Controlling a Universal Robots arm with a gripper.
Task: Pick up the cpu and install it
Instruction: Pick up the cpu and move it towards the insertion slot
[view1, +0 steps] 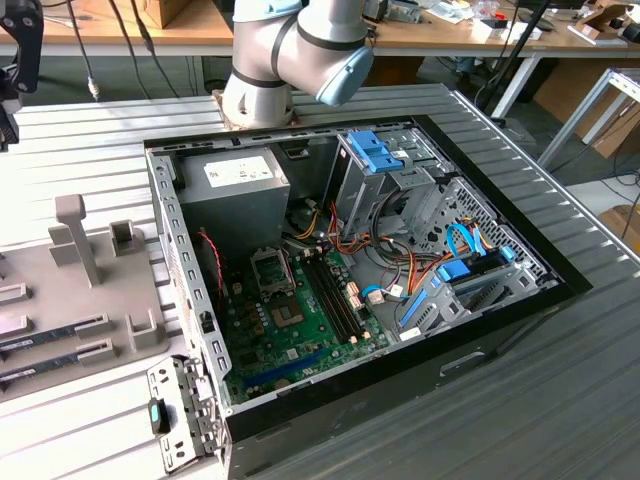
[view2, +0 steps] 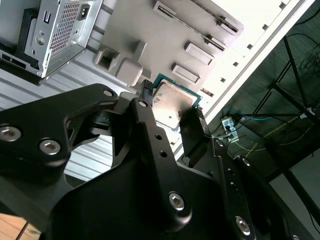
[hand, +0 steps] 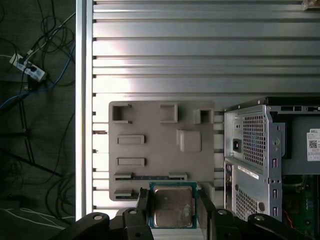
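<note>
in the first wrist view the gripper (hand: 172, 209) is closed on the cpu (hand: 172, 204). its two black fingers (hand: 204, 206) press against opposite edges of the chip. the cpu lies flat between them with its silver-grey metal top facing the camera and a thin green board edge showing around it. the second wrist view shows the same grip from a slanted angle, with the cpu (view2: 172, 101) wedged between the fingertips of the gripper (view2: 171, 106).

behind the held cpu lies a grey fixture tray (hand: 150, 130) with raised blocks and slots, set on a ribbed metal table (hand: 200, 60). a long narrow memory stick (hand: 150, 176) sits in one of the tray's slots, near the cpu. the cpu hangs well above the tray. just beside the tray is the open computer case (hand: 255, 150).

in the exterior view the arm (view1: 300, 45) rises from its base beyond the case (view1: 480, 330). inside the case the green motherboard (view1: 300, 320) lies flat, with the silver-grey square socket frame (view1: 272, 268) on it, next to the power supply (view1: 235, 190). the tray (view1: 90, 300) is at the exterior view's left.
</note>
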